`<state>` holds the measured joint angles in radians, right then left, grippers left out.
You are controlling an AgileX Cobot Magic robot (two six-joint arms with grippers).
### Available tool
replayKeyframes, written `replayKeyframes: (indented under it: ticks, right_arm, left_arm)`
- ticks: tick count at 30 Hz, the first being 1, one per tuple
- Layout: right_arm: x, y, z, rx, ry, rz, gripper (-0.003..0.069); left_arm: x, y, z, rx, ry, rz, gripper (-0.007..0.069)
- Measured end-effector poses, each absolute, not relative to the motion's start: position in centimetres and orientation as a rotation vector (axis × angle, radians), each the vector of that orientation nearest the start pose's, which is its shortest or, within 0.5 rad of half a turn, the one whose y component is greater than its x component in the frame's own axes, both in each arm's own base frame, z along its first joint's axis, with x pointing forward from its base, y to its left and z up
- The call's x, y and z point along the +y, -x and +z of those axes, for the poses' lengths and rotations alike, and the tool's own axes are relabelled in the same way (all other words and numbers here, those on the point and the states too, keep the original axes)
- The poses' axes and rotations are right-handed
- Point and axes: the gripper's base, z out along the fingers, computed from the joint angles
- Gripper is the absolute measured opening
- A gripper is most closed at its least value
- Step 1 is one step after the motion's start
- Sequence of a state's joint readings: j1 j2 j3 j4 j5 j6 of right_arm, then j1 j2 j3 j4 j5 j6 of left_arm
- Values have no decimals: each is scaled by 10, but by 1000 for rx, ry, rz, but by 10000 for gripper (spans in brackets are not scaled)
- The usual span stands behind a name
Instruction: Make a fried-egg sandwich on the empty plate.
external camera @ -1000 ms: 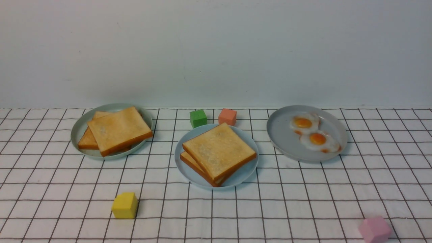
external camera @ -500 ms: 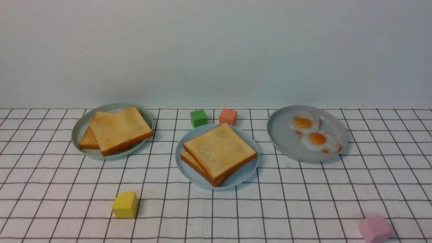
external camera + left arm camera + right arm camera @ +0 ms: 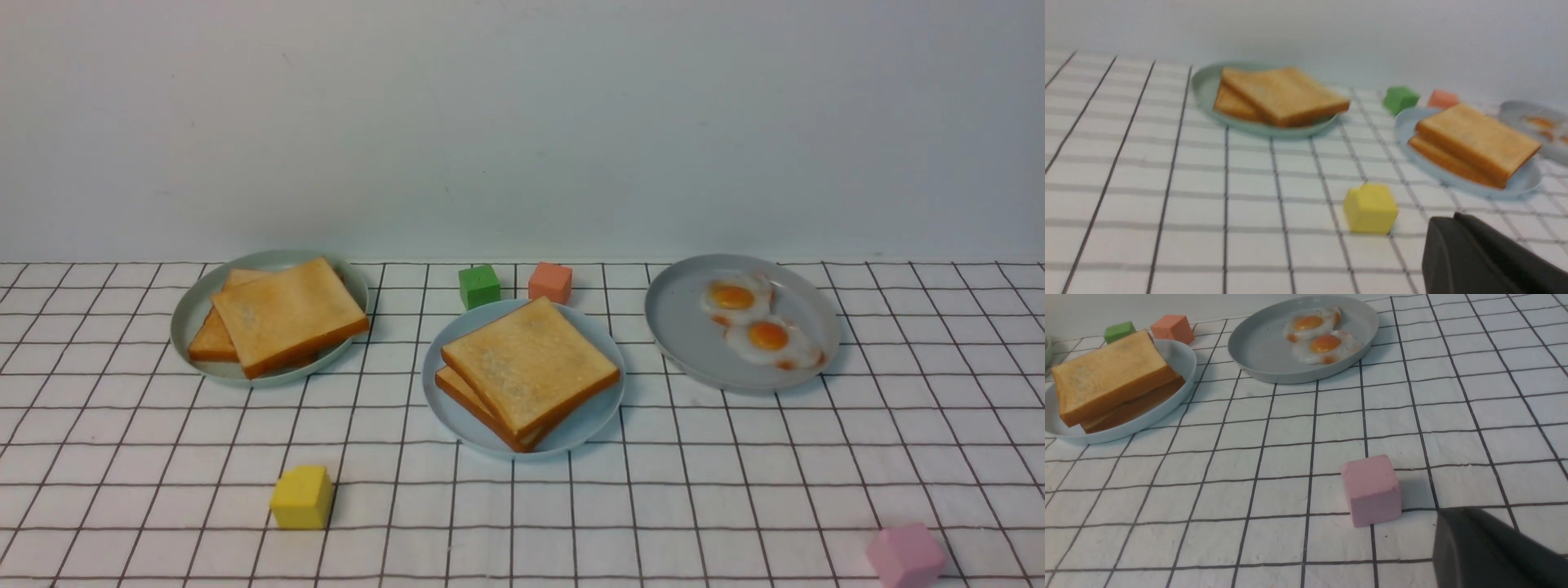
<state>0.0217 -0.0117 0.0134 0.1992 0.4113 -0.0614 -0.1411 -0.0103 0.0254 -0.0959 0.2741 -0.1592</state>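
Observation:
The fried-egg sandwich (image 3: 526, 363) lies on the light blue plate (image 3: 600, 412) in the middle of the table. It is two golden toast slices stacked a little askew, with only a pale strip showing between them at the near corner. The sandwich (image 3: 1474, 139) also appears in the left wrist view and the sandwich (image 3: 1110, 371) in the right wrist view. Neither arm shows in the front view. My left gripper (image 3: 1453, 218) hangs shut and empty near the yellow cube (image 3: 1370, 207). My right gripper (image 3: 1449, 512) is shut and empty beside the pink cube (image 3: 1372, 490).
A greenish plate (image 3: 196, 306) at the left holds two more toast slices (image 3: 286, 314). A grey plate (image 3: 682, 327) at the right holds two fried eggs (image 3: 755, 322). A green cube (image 3: 479, 286) and a salmon cube (image 3: 550, 282) stand behind the blue plate. A checked cloth covers the table.

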Motion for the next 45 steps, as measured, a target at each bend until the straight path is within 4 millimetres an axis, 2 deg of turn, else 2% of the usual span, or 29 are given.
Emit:
replayKeyframes:
  ticks: [4,45]
  right_arm:
    - [8,-51,173,1891,-40,173,7]
    - [8,-51,173,1891,-40,173,50]
  left_arm:
    - [-8,-52,169,1892,130,-271,-13]
    - [-8,-52,169,1890,137,-274,-11]
